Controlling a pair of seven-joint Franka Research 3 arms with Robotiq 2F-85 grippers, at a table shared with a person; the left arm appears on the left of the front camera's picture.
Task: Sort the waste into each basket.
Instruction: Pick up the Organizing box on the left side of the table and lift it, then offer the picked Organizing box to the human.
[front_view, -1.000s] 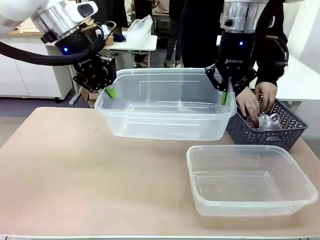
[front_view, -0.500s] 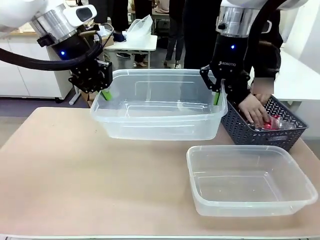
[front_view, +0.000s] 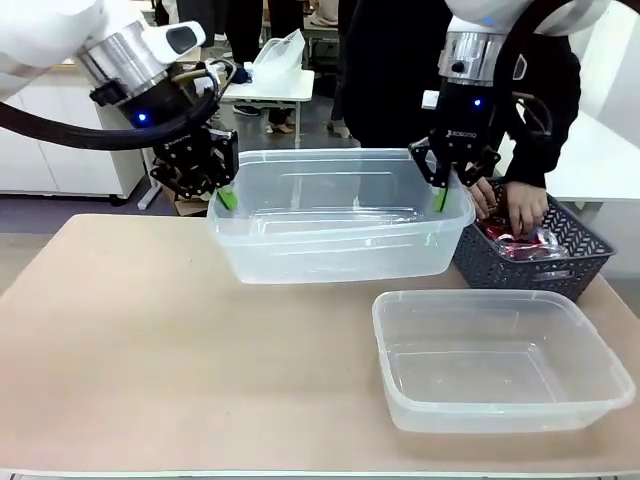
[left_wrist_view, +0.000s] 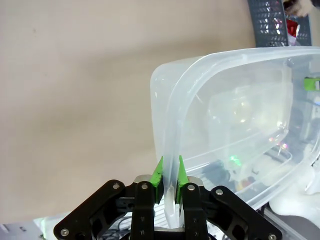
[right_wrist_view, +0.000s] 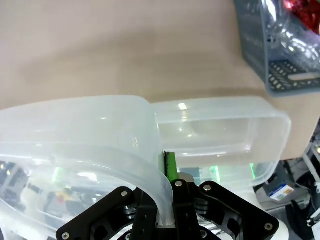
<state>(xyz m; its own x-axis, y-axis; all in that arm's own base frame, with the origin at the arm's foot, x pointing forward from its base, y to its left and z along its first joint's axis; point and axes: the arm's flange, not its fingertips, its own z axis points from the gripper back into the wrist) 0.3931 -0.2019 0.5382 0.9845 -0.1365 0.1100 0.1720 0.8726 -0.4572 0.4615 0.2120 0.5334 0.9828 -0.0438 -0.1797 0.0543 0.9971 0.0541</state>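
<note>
Shifted toward 3 o'clock since half a second ago, the far tub (front_view: 330, 250) now has its right end close against the dark lattice basket (front_view: 520, 272), and both arms have gone across with it. From where I stand the tub hangs between the two arms at about 12 o'clock over the surface (front_view: 150, 340), level and empty. I cannot tell whether its base touches the surface.

The left gripper (front_view: 225, 195) is pinched shut on the rim of the tub's 9 o'clock end. In the left wrist view that gripper (left_wrist_view: 169, 172) has a green pad on either side of the clear rim, with the tub (left_wrist_view: 225, 100) stretching away from it. The right gripper (front_view: 440, 195) is clamped the same way on the 3 o'clock end. In the right wrist view this gripper (right_wrist_view: 165, 175) has the curled rim of the tub (right_wrist_view: 75, 130) squeezed against a green pad.

The near tub (front_view: 480, 300) sits empty on the surface at 4 o'clock, and it shows to the right of the held one in the right wrist view (right_wrist_view: 220, 125).

The basket stands at 2 o'clock. The waste (front_view: 515, 245), red and clear pieces, lies inside it, under the person's hands (front_view: 525, 205), which reach down into the basket.
</note>
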